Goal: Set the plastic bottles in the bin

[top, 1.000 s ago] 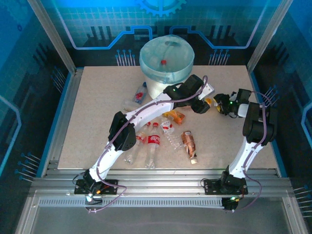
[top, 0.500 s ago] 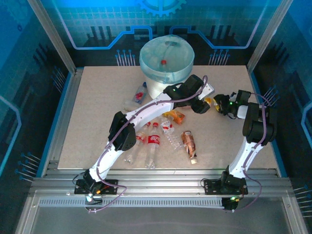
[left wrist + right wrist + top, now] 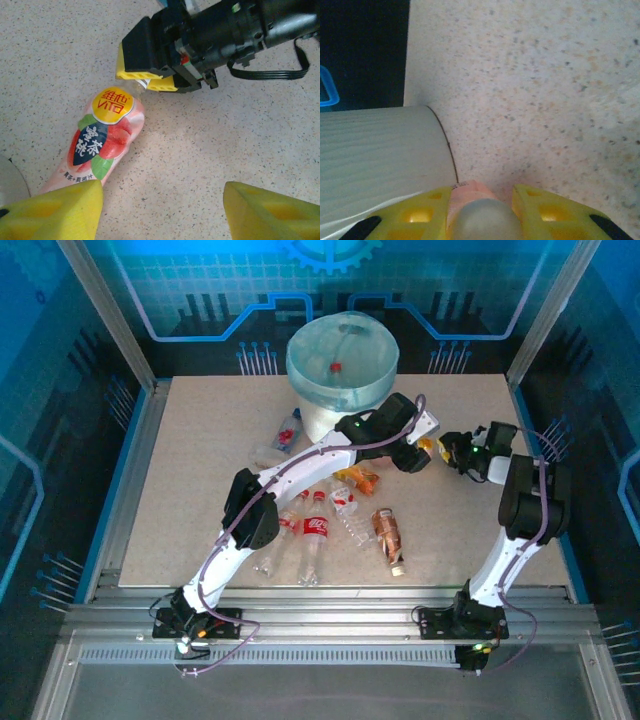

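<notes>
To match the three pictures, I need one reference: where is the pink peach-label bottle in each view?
Top external: pink peach-label bottle, a small orange patch right of centre, mostly hidden by the wrists.
Left wrist: lying at lower left, neck pointing up.
Right wrist: bottom centre, cap towards the camera.
Shared landmark: the right tool, closed on its neck.

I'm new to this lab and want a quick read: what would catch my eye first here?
First, the right pincer clamped on the neck of a pink bottle that lies on the table, close to the big white bin. Next, the loose bottles scattered in the middle of the table.
</notes>
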You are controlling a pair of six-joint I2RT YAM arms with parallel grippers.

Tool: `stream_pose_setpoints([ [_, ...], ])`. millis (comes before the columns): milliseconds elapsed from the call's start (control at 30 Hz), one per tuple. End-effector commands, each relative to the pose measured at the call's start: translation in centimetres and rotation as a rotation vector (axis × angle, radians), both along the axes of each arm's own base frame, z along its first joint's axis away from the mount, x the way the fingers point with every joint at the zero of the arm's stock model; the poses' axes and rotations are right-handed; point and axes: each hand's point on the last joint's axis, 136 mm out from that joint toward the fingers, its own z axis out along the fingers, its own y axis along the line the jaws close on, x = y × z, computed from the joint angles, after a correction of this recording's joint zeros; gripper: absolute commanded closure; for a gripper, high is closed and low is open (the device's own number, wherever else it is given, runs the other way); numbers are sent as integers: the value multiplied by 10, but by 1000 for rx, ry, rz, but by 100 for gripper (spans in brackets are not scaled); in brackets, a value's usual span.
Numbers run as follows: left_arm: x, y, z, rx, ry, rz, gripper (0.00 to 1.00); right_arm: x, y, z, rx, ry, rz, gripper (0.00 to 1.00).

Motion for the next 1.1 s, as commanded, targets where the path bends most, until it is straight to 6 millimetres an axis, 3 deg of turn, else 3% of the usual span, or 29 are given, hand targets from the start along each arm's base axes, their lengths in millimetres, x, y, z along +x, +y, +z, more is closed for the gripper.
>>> stream_pose_setpoints([
  [0, -3, 10, 48, -59, -35, 28, 34, -6, 3, 39, -96, -55, 13, 82],
  [200, -14, 19, 87, -133, -53, 39, 34, -26, 3, 97, -292, -108, -3, 86],
  [433, -36, 38, 141, -239, -90, 38, 34, -58, 17, 172, -582, -192, -19, 93],
  [767, -67, 81, 221, -373, -211, 62, 35, -105, 41, 246, -892, -301, -59, 100],
  [1067, -65, 132, 256, -445, -273, 176, 38, -138, 70, 328, -1057, -467, -37, 100],
])
